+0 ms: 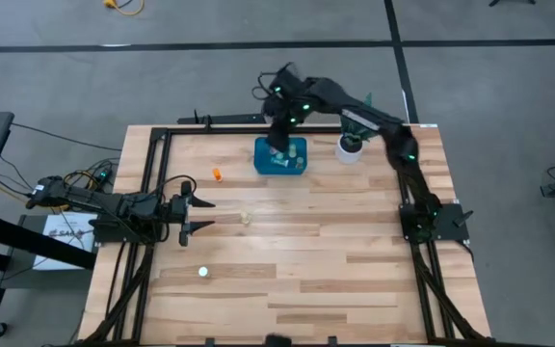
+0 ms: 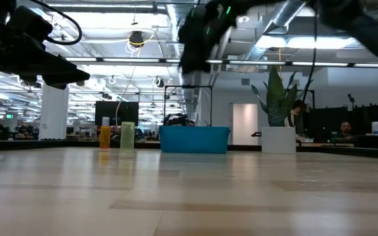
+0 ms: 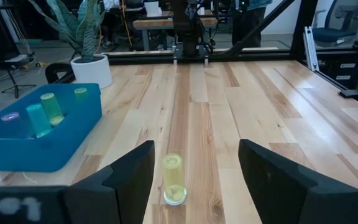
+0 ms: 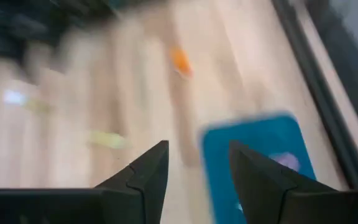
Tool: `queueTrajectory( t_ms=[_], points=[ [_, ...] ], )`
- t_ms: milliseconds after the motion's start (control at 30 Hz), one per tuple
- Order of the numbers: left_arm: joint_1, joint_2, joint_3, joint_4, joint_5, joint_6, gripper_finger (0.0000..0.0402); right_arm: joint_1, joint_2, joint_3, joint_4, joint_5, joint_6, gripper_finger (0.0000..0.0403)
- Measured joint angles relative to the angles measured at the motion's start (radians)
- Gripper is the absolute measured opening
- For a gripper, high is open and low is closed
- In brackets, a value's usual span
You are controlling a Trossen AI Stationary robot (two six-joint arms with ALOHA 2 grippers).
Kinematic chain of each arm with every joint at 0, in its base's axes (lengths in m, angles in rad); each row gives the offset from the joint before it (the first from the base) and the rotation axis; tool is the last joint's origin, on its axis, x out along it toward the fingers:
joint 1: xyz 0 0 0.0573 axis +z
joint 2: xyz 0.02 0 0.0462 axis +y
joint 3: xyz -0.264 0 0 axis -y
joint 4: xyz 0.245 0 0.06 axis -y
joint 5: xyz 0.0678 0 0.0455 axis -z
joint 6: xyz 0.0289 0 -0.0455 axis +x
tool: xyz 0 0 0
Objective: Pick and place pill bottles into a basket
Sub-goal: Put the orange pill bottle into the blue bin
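Observation:
The teal-blue basket (image 1: 280,156) stands at the far middle of the table and holds several small bottles (image 3: 42,115). My right gripper (image 1: 279,143) hangs above the basket, open and empty; its wrist view (image 4: 194,168) shows the basket (image 4: 260,162) below. My left gripper (image 1: 200,214) is open, low over the table at the left. A pale yellow bottle (image 3: 173,179) stands upright ahead of its fingertips, apart from them (image 1: 246,218). An orange bottle (image 1: 217,174) stands left of the basket. A whitish bottle (image 1: 202,273) stands toward the near left.
A potted plant in a white pot (image 1: 350,146) stands just right of the basket. A black frame (image 1: 152,154) runs along the table's left, far and right sides. The low view shows the basket (image 2: 194,139), the orange bottle (image 2: 104,136) and the yellow bottle (image 2: 126,138).

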Motion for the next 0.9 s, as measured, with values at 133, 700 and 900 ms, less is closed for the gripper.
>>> queueTrajectory(
  t_ms=[133,700,900],
  points=[
    [0.0,0.0,0.0,0.0,0.002,0.0,0.0224,0.069,-0.144,0.002,0.043,-0.014,0.03,0.0161],
    [0.0,0.0,0.0,0.0,0.002,0.0,0.0224,0.503,-0.341,0.0,0.081,0.16,0.207,0.0139],
    [0.0,0.0,0.0,0.001,0.003,0.0,0.0224,0.58,-0.424,0.0,0.025,0.305,0.257,0.0129]
  ],
)
